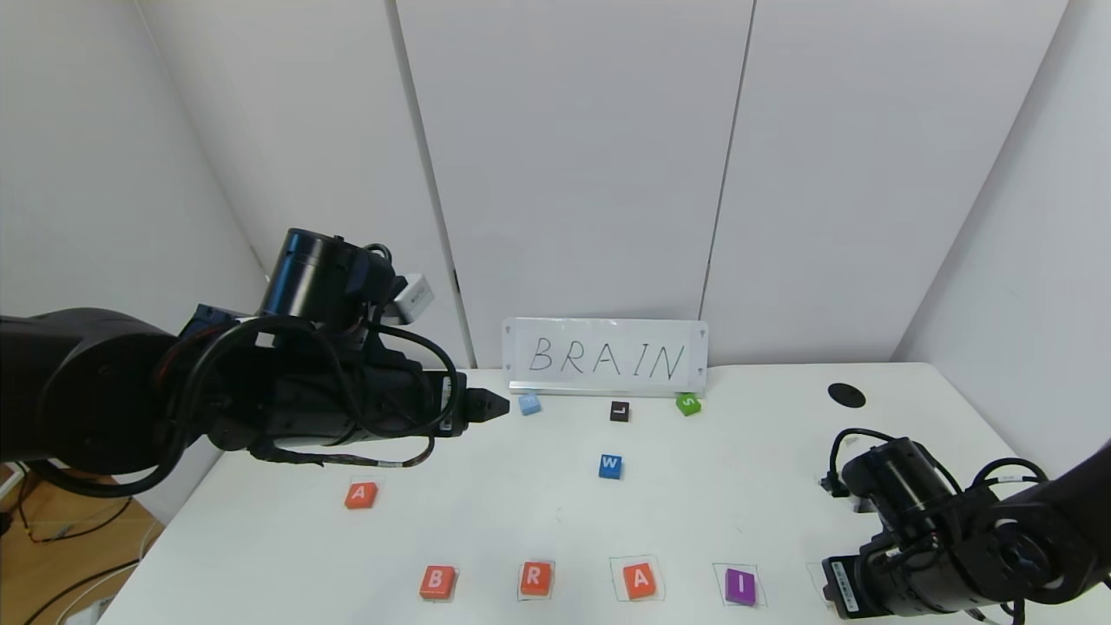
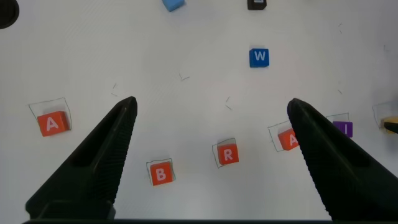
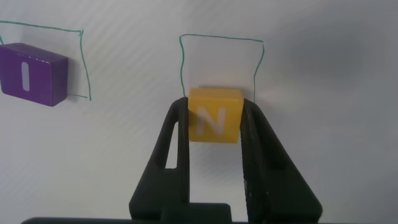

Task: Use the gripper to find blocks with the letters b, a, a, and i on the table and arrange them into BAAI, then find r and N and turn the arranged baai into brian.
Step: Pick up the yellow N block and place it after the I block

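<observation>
Holding N (image 3: 214, 115) between its closed fingers (image 3: 172, 146), the right gripper (image 3: 214, 134) sits low at the near right of the table (image 1: 738, 495), just right of the purple I (image 1: 739, 586). N lies at the edge of the pen-drawn outline (image 3: 221, 65) beside I, which reaches beyond the fingertips. In my judgement it belongs there, ending B (image 1: 437, 582), R (image 1: 535, 577), A (image 1: 640, 580), I. The left gripper (image 2: 211, 112) hovers wide open and empty above them, and the spare A (image 1: 361, 495) sits left of that row.
</observation>
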Controlling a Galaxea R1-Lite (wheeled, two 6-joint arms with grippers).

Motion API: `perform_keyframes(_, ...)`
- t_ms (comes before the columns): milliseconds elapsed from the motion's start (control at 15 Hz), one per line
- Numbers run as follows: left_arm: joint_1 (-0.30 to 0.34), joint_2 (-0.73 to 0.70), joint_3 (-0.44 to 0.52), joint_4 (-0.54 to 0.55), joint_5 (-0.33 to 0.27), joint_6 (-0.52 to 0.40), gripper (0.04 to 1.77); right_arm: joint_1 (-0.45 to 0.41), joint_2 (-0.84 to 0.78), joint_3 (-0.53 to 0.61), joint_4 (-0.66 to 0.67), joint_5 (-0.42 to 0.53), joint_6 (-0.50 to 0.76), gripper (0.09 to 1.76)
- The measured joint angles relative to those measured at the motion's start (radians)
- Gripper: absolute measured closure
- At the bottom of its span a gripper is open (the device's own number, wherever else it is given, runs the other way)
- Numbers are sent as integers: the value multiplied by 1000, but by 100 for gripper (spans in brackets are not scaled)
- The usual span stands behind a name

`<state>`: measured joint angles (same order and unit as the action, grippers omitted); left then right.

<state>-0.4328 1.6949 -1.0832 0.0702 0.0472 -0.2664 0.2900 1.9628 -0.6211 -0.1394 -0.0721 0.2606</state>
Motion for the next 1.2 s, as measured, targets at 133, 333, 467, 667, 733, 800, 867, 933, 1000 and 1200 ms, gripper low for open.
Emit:
perform_keyframes(133,0,0,0,0,0,0,9,-3,10,1,-14,1,-3,131)
perform_keyframes(333,1,0,0,0,0,0,9,-8,20,-1,-21,1,-31,131)
perform_keyframes(467,2,0,-1,0,0,0,9,-10,23,-6,-21,1,-35,131)
perform_keyframes(667,5,0,-1,0,0,0,9,-11,29,-11,-23,2,-47,131)
perform_keyframes(733,5,0,-1,0,0,1,9,-11,29,-11,-23,2,-49,131)
perform_keyframes(800,5,0,-1,0,0,1,9,-11,30,-12,-23,1,-50,131)
perform_keyframes(867,5,0,-1,0,0,1,9,-11,31,-13,-24,3,-53,131)
perform_keyframes(933,5,0,-1,0,0,1,9,-11,32,-13,-23,3,-56,131)
perform_keyframes(1000,5,0,-1,0,0,1,9,-11,33,-15,-23,3,-57,131)
perform_keyframes(1200,5,0,-1,0,0,1,9,-12,36,-23,-23,4,-59,131)
